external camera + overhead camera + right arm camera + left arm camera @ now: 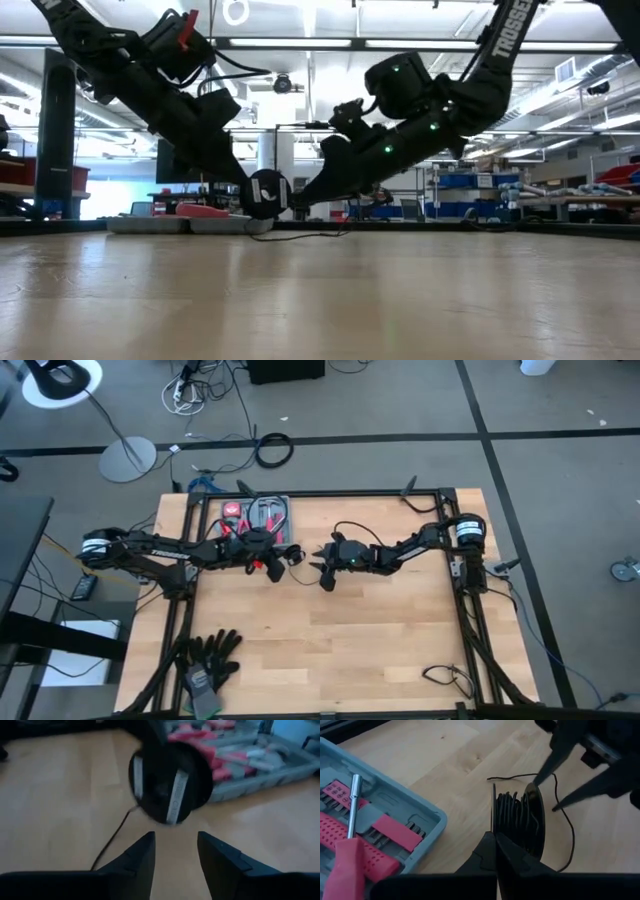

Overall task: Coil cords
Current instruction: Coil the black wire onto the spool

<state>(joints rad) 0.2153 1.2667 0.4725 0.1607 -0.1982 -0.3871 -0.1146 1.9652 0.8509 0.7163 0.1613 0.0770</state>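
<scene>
The cords are a thin black wire wound in several turns on a round black puck (520,817), (265,193), (167,782). A loose tail (570,835) trails from it onto the wood. My left gripper (495,840), (282,558) comes from the table's left and is shut on the puck near the table's middle. My right gripper (175,852), (322,568) comes from the right and stands open just short of the puck's flat face, touching nothing. Its two fingertips (536,781) show close beside the puck in the left wrist view. My left gripper pinches the puck's thin rim (494,822) between its two shut fingers, at the side facing the table's left. The fingers slant down from the left. The puck stands on edge and hangs clear of the table in the low view, with the tail slack on the wood.
A grey tool tray (262,515), (395,800) with red-handled tools lies just beyond the left gripper, at the table's far side. Black gloves (208,658) lie at the near left. A small wire (445,678) sits at the near right. Bare wood (340,640) fills the middle and near part.
</scene>
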